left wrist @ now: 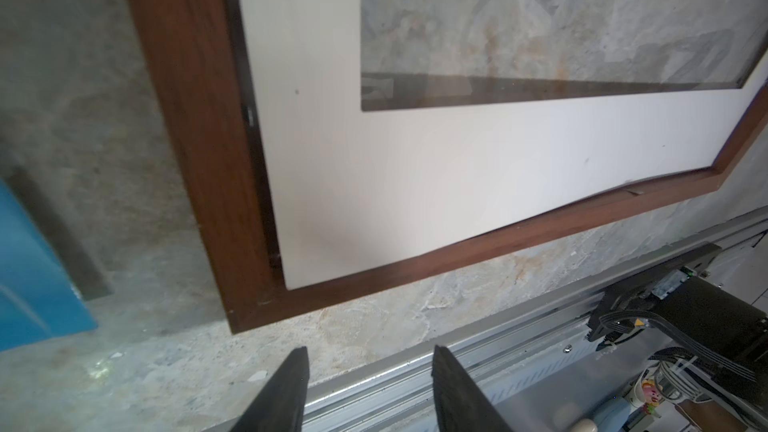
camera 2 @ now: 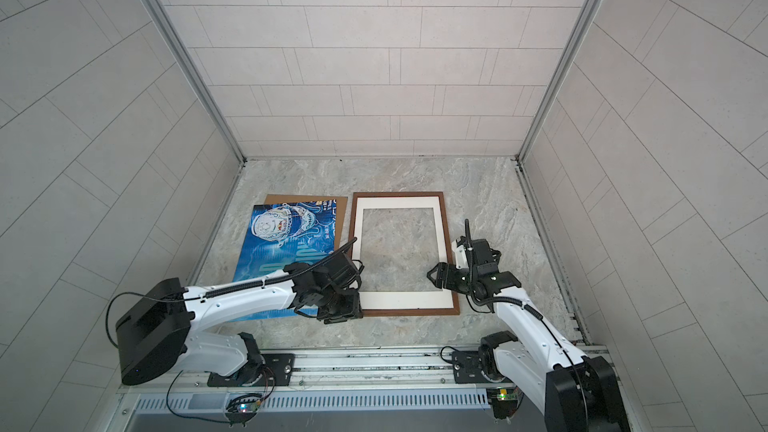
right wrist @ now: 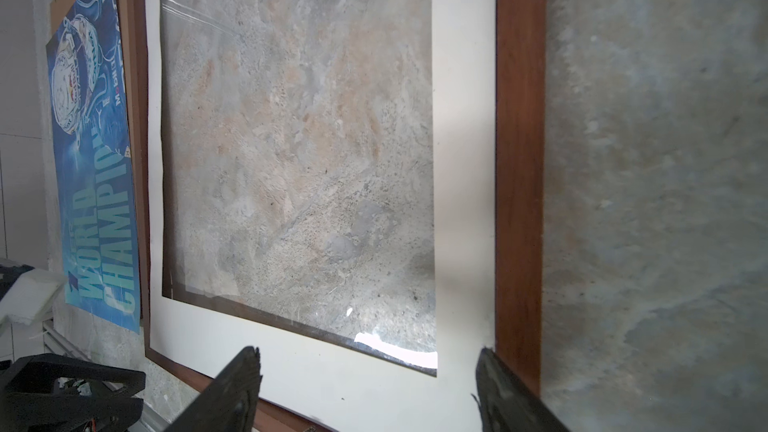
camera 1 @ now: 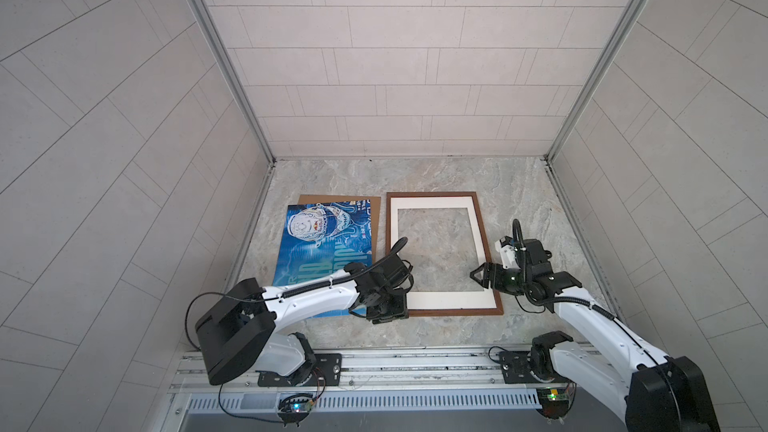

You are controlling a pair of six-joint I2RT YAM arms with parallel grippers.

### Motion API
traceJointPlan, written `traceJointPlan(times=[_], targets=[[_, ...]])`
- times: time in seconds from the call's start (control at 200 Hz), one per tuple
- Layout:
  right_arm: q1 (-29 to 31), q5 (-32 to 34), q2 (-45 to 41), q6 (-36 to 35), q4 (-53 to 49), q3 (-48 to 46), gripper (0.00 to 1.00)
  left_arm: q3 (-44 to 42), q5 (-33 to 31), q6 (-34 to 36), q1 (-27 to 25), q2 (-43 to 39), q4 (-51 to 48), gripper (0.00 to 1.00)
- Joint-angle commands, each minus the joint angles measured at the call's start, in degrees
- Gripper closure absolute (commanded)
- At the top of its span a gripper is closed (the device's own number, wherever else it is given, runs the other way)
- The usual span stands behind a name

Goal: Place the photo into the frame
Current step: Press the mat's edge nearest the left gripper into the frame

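The blue photo (camera 1: 320, 243) (camera 2: 282, 243) (right wrist: 95, 160) with the white helmet lies face up on the left of the marble floor; its corner shows in the left wrist view (left wrist: 33, 276). The dark-brown frame (camera 1: 453, 312) (camera 2: 411, 312) (left wrist: 187, 118) (right wrist: 519, 160) lies flat beside it on the right, apart from it. My left gripper (camera 1: 390, 317) (left wrist: 370, 357) hovers at the frame's near left corner, open and empty. My right gripper (camera 1: 476, 276) (camera 2: 432, 275) (right wrist: 370, 357) hangs over the frame's near right corner, open, with nothing between its fingers.
A white mat border (camera 1: 451, 301) (right wrist: 463, 160) sits inside the frame, with marble showing through its cut-out. A brown backing board (camera 1: 370, 201) lies under the photo's far edge. An aluminium rail (camera 1: 415, 361) runs along the front. Tiled walls close in on three sides.
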Motion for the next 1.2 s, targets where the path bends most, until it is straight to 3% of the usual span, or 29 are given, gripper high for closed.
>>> traceJointPlan(times=[0.0, 0.625, 1.196], targets=[[-0.31, -0.05, 0.23, -0.77, 0.16, 1.19, 0.23, -0.78, -0.55, -2.10, -0.47, 0.39, 1.86, 0.46], [-0.31, -0.37, 0.10, -0.90, 0.16, 1.19, 0.22, 1.62, -3.18, -0.64, 0.14, 3.52, 3.97, 0.46], [-0.24, -0.45, -0.05, -1.06, 0.12, 1.08, 0.23, 1.58, -1.83, -0.91, 0.27, 4.59, 5.43, 0.46]])
